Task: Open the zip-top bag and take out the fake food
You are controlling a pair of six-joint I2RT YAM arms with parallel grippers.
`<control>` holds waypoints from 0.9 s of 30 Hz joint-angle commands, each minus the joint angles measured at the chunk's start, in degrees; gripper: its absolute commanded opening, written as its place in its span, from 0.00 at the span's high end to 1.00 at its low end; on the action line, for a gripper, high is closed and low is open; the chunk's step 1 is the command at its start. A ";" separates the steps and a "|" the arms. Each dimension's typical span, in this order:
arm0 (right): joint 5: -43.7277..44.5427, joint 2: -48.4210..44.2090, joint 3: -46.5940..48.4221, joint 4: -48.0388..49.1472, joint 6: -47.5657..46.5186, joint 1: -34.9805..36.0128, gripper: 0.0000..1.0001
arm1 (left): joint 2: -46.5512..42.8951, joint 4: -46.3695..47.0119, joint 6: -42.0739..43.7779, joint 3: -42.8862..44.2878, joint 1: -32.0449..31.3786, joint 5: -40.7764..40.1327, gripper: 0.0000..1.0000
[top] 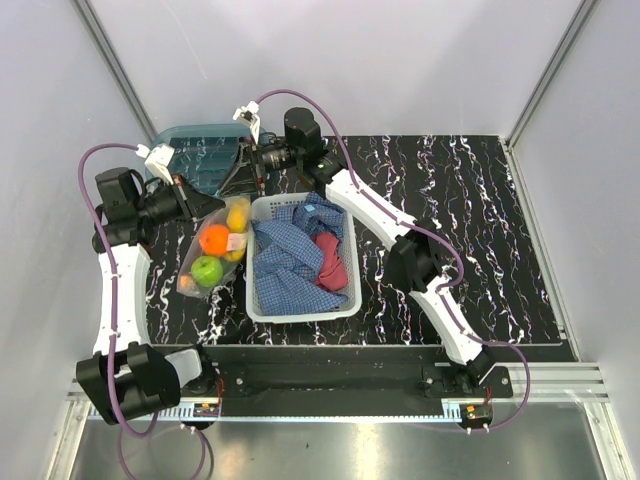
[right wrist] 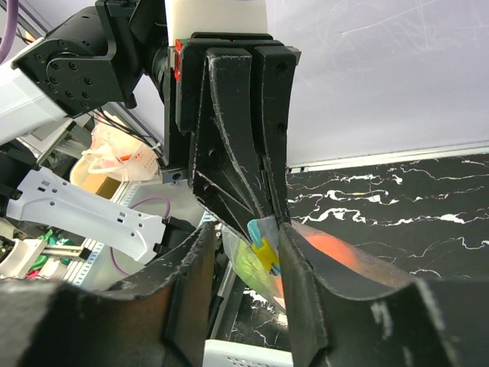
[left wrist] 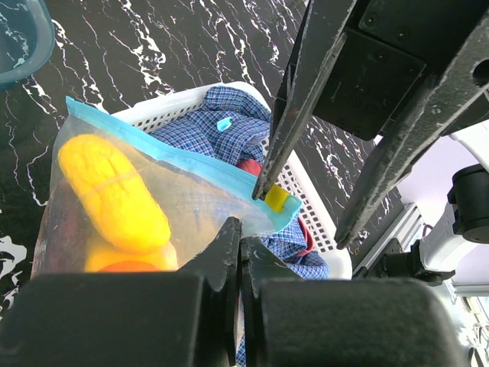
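The clear zip-top bag [top: 212,255] lies left of the white basket and holds the fake food: an orange piece [top: 214,238], a lime-green piece [top: 207,270] and a yellow piece [top: 238,215]. My left gripper [top: 195,205] is shut on the bag's plastic edge [left wrist: 229,229] just under the teal zip strip [left wrist: 176,157]. My right gripper [top: 258,175] is open, and the yellow zip slider [right wrist: 264,253] sits between its fingers [right wrist: 302,283]. In the left wrist view one right finger [left wrist: 290,115] has its tip at the slider [left wrist: 276,198]. The yellow piece [left wrist: 114,191] shows through the bag.
A white basket [top: 300,313] with a blue plaid cloth [top: 285,255] and a red cloth [top: 332,262] stands against the bag's right side. A rigid teal bin [top: 195,150] sits behind the bag at the back left. Black marbled tabletop [top: 450,200] stretches to the right.
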 commanded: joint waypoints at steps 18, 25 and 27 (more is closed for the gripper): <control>-0.09 -0.34 -1.06 1.62 -0.93 0.20 0.59 | -1.40 5.35 -1.92 2.36 -0.19 4.57 1.00; 0.17 -0.61 -1.06 1.27 -1.45 0.20 0.92 | -1.92 5.26 -2.01 2.36 -0.10 2.82 1.00; 1.22 -1.75 -2.89 1.18 -2.59 -0.24 0.99 | -2.54 4.56 -1.66 2.71 0.16 0.71 1.00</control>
